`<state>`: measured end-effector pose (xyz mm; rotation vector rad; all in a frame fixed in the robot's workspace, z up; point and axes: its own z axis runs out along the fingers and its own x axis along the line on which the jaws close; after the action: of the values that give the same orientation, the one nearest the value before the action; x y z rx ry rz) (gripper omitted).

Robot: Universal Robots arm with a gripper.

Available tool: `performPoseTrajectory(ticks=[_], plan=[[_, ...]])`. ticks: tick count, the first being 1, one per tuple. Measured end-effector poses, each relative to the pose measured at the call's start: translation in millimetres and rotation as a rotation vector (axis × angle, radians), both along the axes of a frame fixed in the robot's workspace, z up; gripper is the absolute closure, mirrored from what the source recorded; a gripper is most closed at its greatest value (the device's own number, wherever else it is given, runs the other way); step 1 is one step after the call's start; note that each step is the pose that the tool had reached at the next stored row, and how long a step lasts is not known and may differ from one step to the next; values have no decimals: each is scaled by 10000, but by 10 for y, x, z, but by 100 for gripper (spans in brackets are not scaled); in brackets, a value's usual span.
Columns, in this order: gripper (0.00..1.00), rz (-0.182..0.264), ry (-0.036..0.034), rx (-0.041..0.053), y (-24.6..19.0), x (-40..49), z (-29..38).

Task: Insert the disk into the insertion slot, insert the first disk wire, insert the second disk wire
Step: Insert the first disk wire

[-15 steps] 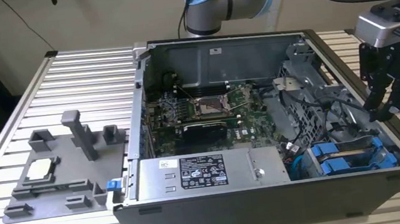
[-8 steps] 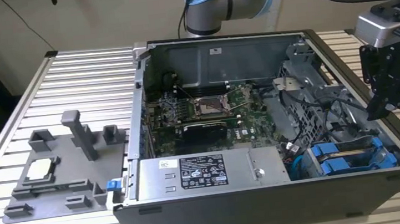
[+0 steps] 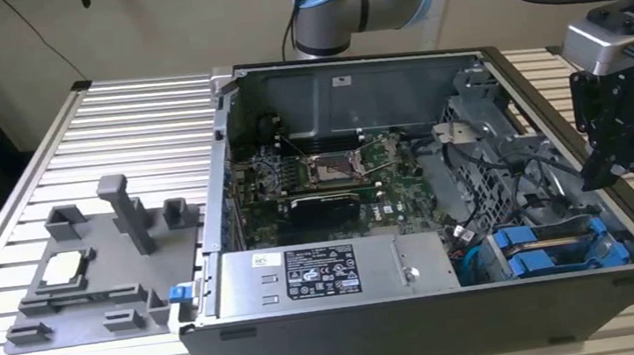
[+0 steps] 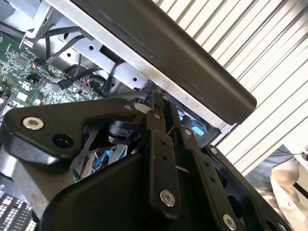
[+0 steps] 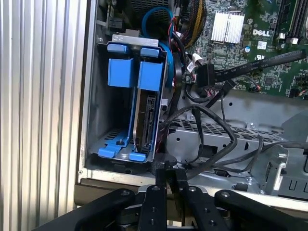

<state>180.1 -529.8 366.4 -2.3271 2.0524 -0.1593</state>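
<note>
End effector (image 5: 168,167) narrow: fingertips (image 5: 177,174) slightly apart, something likely held btwn them. In the exterior view the end effector (image 3: 598,180) hangs over the PC case (image 3: 428,329) at the exterior view's right, above the case wall, near the drive cage but not touching it. In the second wrist view its black links fold in close, w/ the case rim (image 4: 192,62) just behind.

The disk (image 5: 147,118) is in the insertion slot (image 5: 98,96), standing on edge, blue bracket (image 5: 150,74) at its end. It sits in the bay on the motherboard (image 5: 269,38) side. 2nd blue bracket (image 5: 120,72) is just beside it, on the outer-wall side. In the exterior view both blue brackets show at the case's front corner, by the power supply (image 3: 309,274).

Black wires (image 5: 211,120) loop across the grey sheet metal next to the slot. A black plug (image 5: 207,74) on one wire lies near the cage, apart from the disk. Blue cable (image 5: 159,14) curls behind the cage.

Grey fixture tray (image 3: 91,272) rests on the ribbed counter (image 3: 135,126), exterior view's left, right beside the case.
</note>
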Motion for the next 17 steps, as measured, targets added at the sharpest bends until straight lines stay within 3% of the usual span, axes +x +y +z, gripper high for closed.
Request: performPoseTrajectory(ticks=[3,11,17], plan=[[81,0,-3,18,-23,-29,-2],[81,1,-26,196,-164,-117,-5],[81,-9,-36,210,-201,-216,-27]])
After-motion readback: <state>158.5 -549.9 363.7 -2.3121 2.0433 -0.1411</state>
